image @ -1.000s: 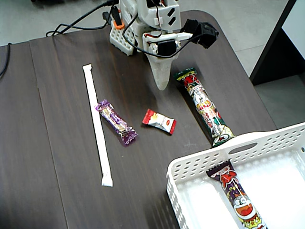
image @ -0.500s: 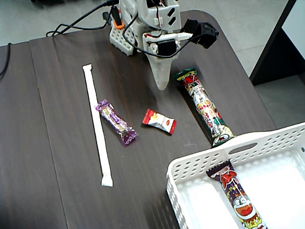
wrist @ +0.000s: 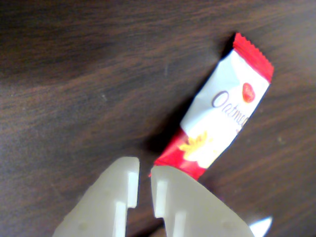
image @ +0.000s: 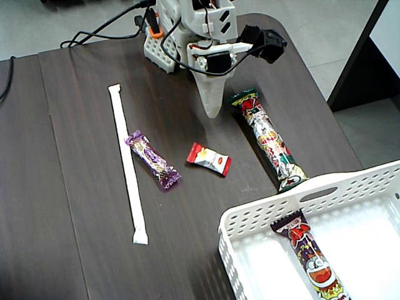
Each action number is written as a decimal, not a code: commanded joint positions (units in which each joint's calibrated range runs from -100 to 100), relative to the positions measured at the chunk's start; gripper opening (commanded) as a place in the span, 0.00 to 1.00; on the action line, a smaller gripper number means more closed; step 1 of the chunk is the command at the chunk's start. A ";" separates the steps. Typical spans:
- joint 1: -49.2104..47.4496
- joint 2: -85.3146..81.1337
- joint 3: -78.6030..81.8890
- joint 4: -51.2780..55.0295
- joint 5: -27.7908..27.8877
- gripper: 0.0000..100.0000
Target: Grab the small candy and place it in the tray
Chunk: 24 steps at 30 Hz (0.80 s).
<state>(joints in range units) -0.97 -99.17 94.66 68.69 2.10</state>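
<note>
The small candy (image: 209, 159), white in the middle with red crimped ends, lies flat on the dark wooden table near its centre. My gripper (image: 212, 112) hangs above the table a little behind the candy, pointing down, its fingers together with nothing between them. In the wrist view the candy (wrist: 224, 118) fills the right half, and my gripper (wrist: 144, 170) enters from the bottom edge with only a thin slit between the fingertips, whose right tip overlaps the candy's near red end. The tray (image: 281, 203), a white perforated basket, stands at the lower right.
A cartoon-printed snack stick (image: 309, 256) lies inside the tray. Another one (image: 269, 140) lies on the table between gripper and tray. A purple wrapped bar (image: 153, 160) and a long white paper-wrapped stick (image: 127, 162) lie left of the candy. The arm's base (image: 187, 25) and cables are at the far edge.
</note>
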 commanded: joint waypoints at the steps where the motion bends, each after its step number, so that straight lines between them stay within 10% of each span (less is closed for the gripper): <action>1: -0.31 -0.33 -0.14 -0.96 0.11 0.01; 24: 4.84 0.17 -2.52 -10.30 -0.42 0.02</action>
<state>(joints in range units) 1.72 -99.08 94.75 59.64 2.10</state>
